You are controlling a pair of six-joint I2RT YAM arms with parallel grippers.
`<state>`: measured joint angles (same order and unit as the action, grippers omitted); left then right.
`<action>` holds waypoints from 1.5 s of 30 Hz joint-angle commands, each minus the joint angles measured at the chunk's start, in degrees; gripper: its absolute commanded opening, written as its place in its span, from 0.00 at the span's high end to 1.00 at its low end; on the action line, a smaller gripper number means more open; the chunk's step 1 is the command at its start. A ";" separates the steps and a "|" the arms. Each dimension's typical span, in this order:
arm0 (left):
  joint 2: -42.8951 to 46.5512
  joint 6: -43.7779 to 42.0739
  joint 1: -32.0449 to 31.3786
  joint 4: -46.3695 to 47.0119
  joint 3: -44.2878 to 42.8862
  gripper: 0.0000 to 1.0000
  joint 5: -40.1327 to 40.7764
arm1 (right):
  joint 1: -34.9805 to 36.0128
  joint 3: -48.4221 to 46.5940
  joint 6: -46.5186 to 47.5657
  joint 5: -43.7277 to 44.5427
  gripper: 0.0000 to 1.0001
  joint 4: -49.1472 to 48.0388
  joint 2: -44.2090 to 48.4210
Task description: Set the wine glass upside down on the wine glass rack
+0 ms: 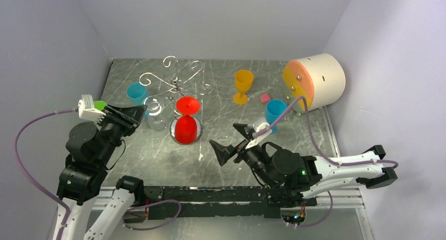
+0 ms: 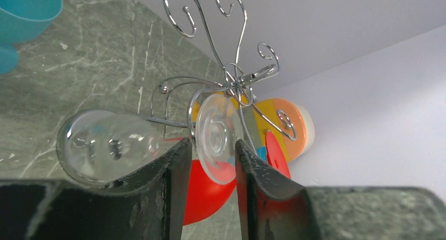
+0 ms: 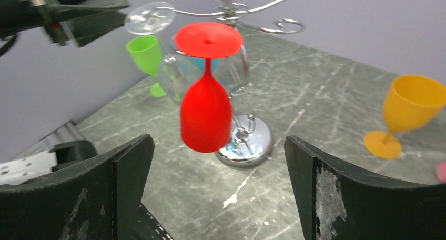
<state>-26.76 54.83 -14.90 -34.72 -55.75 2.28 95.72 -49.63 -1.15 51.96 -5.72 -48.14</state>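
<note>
Bright, even, diffuse light in all 3 views, with soft shadows.
White glints dot the silver wire rack with a round shiny metal base point(image 3: 255, 142); the clear stemmed wine glass point(image 2: 102, 145) beside the rack sparkles; the black gripper fingers point(image 3: 326, 198) in front of the rack blur.

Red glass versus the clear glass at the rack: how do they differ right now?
The red wine glass is opaque; the clear wine glass is see-through. The red one hangs free of any gripper; the clear one's foot sits between the fingers of the left gripper. The red hangs straight; the clear one leans. Both are upside down on the wine glass rack.
</note>
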 commanded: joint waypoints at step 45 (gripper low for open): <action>17.54 -24.37 -0.31 -10.40 4.72 0.01 -3.58 | -72.16 -13.52 -17.26 -27.52 0.65 38.42 -26.85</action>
<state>-10.31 35.77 -14.90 -47.88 -48.90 3.42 24.25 -64.42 -18.81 28.45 34.54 -75.09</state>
